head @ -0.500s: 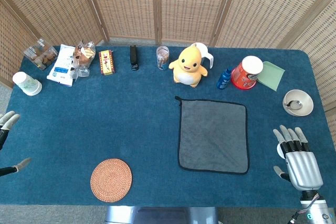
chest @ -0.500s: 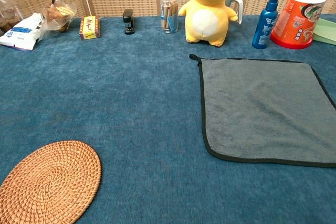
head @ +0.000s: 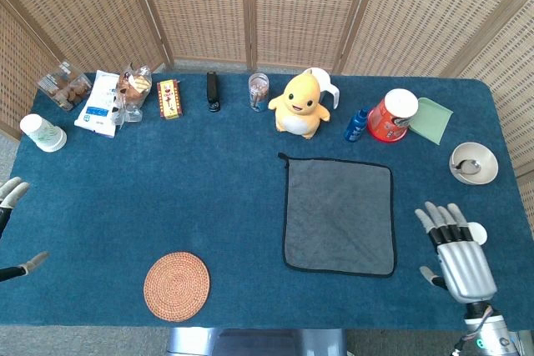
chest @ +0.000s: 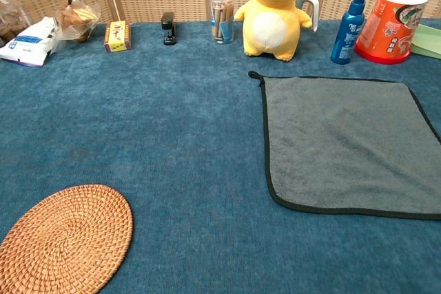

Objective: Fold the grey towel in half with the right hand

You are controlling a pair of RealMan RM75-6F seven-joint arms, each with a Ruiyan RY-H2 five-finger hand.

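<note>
Approach step: grey towel (head: 339,216) lies flat, unfolded, on table (head: 167,189) below yellow plush toy (head: 299,105); right hand (head: 455,252) empty, fingers spread, just right of towel; next: pinch right edge, carry it across

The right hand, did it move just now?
Yes. In the head view the right hand has slid left, closer to the towel, and now covers less of the small white thing beside it.
</note>
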